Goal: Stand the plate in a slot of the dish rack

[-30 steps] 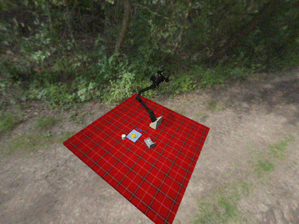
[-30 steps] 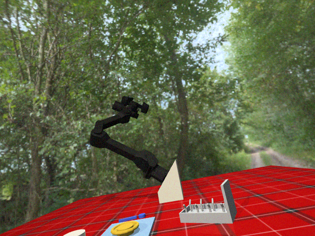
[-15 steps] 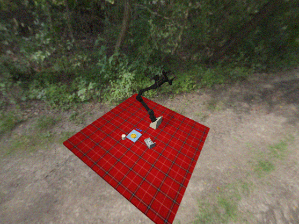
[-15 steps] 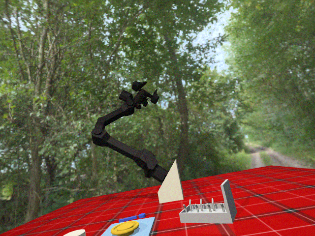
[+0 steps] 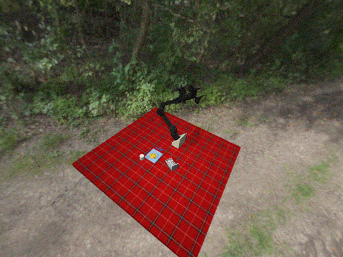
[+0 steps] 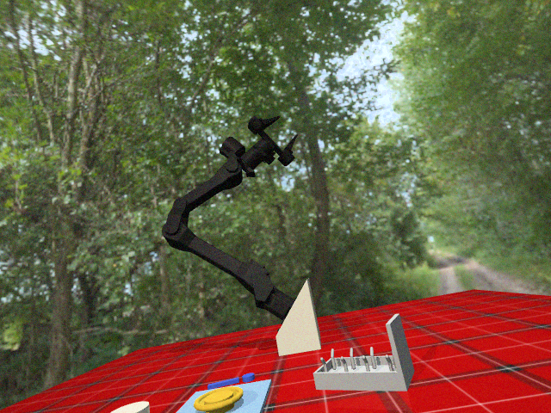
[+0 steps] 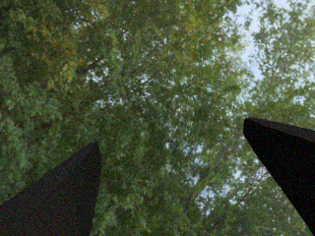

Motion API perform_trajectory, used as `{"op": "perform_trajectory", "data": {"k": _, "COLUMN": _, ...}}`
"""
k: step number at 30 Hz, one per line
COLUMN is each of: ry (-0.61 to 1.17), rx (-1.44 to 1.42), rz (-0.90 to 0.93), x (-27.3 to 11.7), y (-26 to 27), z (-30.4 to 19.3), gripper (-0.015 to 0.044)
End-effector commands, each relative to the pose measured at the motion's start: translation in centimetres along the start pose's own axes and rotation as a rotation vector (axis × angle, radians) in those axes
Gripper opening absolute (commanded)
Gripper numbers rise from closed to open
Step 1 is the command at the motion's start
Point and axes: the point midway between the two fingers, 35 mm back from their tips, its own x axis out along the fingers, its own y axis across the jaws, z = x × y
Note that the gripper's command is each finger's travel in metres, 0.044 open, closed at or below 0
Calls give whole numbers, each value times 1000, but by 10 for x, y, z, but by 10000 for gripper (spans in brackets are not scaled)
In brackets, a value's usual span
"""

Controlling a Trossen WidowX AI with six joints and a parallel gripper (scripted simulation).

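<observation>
The pincer (image 5: 200,94) (image 6: 287,126) (image 7: 173,137) hung spread and empty, well apart from the yellow plate (image 5: 153,155) (image 6: 218,398) and the grey dish rack (image 5: 171,164) (image 6: 360,380).

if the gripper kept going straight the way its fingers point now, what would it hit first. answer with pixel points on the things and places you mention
Probably nothing: the gripper (image 5: 201,93) (image 6: 287,126) (image 7: 173,137) points up and away from the mat, and the wrist view shows only foliage and sky, though their depth is unclear.

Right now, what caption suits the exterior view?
Open gripper raised high, yellow plate lying flat, grey dish rack waiting.
</observation>
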Motion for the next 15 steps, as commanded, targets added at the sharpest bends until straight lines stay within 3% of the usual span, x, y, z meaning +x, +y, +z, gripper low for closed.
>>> {"op": "perform_trajectory", "data": {"k": 1, "ry": 128, "rx": 75, "rz": 22, "x": 8, "y": 2, "z": -45, "gripper": 400}}
{"op": "perform_trajectory", "data": {"k": 15, "ry": 535, "rx": 323, "rz": 52, "x": -1, "y": 13, "z": -188, "gripper": 400}}
